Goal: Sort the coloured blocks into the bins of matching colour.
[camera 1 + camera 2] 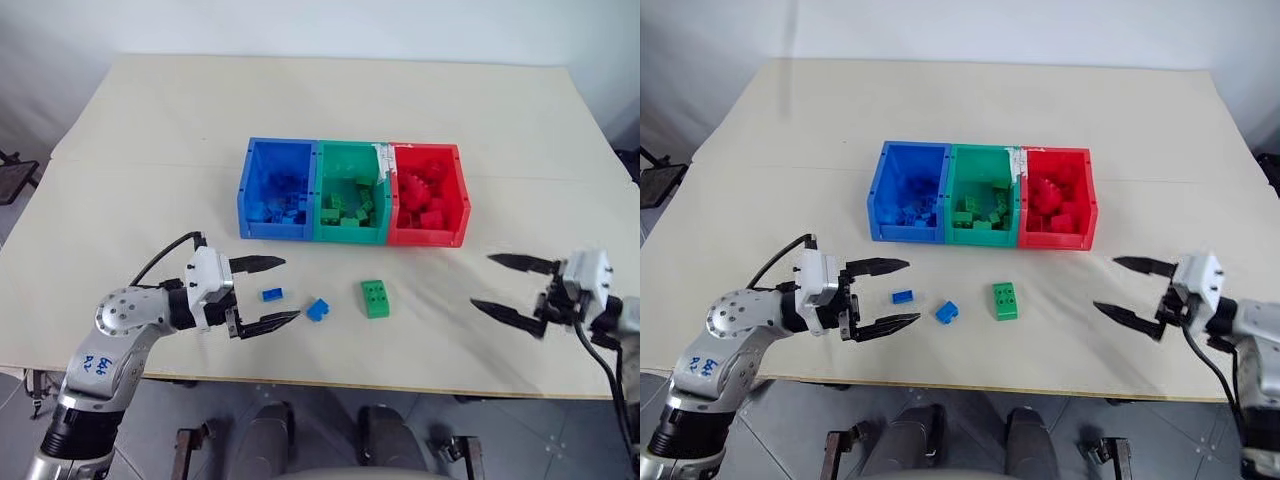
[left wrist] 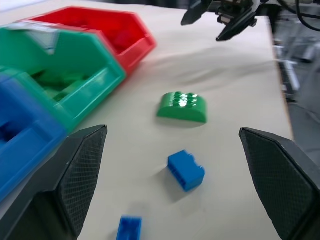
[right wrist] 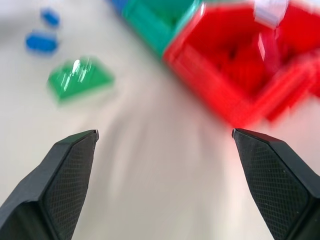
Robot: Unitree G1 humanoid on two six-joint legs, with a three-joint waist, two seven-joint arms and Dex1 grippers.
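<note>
Sitting mid-table (image 1: 150, 120) are the three joined bins: blue bin (image 1: 277, 189), green bin (image 1: 351, 192), red bin (image 1: 427, 194), each with bricks of its own colour inside. Three blocks lie loose in front of them: a small blue block (image 1: 272, 294), another blue block (image 1: 318, 309) and a green block (image 1: 376, 298). Left claw (image 1: 266, 293) is spread wide just beside the small blue one, holding nothing. Right claw (image 1: 503, 283) is spread too, empty, well off to the right.
</note>
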